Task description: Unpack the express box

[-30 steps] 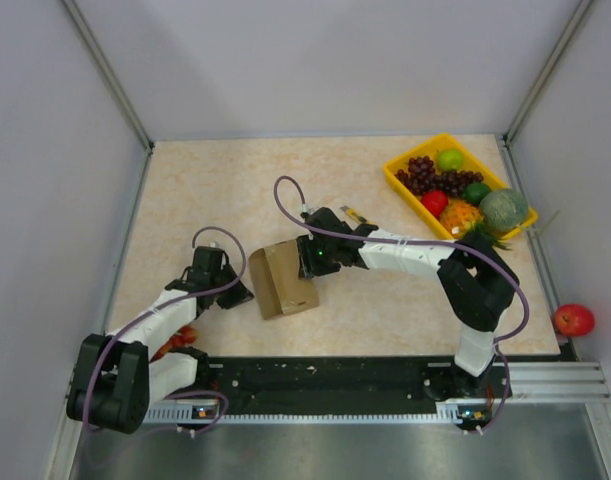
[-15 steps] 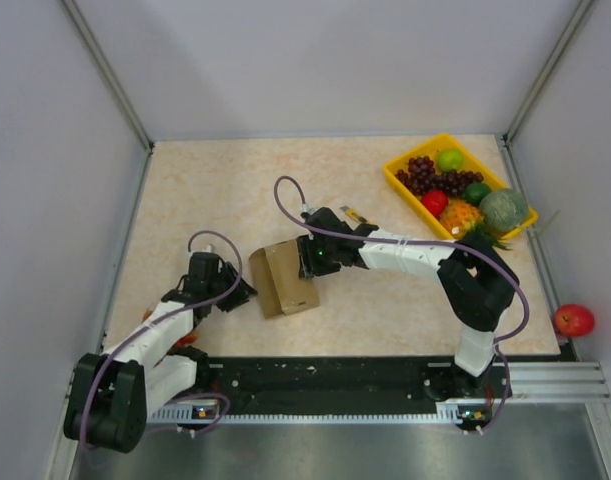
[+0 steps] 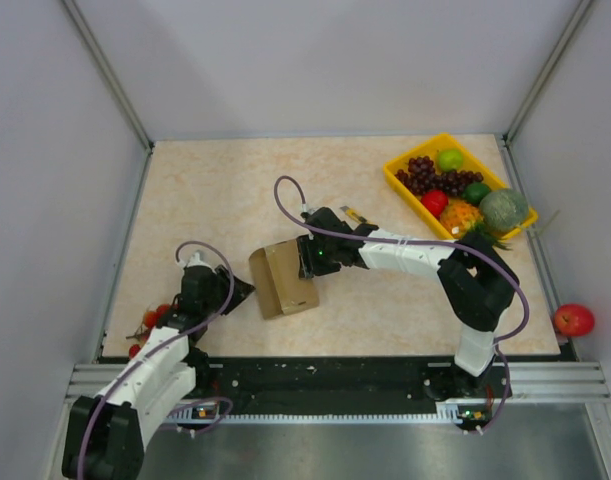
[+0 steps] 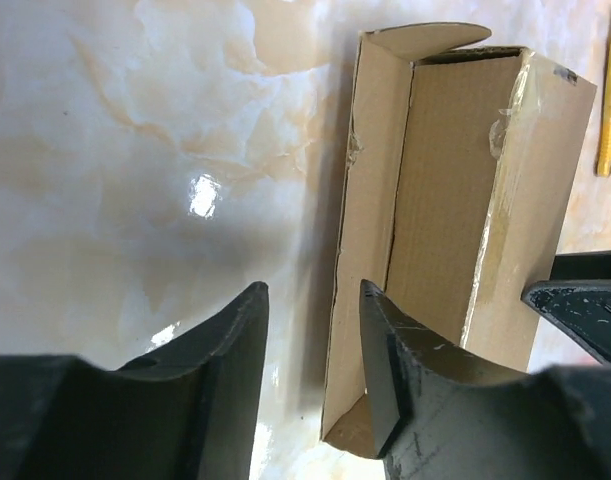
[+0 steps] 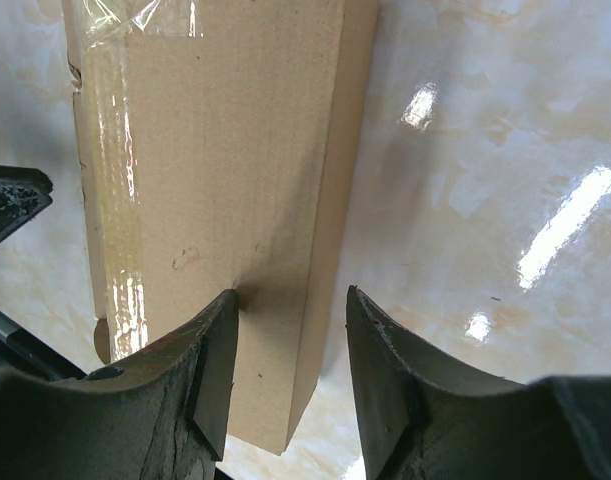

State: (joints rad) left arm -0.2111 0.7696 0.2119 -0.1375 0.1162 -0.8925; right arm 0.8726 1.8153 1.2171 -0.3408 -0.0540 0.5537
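From above, the box [image 3: 283, 279] lies near the middle of a beige marbled table [image 3: 225, 190] between grey walls, with a yellow tray [image 3: 398, 184] at the far right corner. In the left wrist view the left gripper [image 4: 313, 300] stands part open and empty, one finger overlapping the box's open end. In the right wrist view the right gripper [image 5: 290, 308] straddles the box's edge, half open; I cannot tell if it grips.

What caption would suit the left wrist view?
Open left claw beside the express box on the marbled table.
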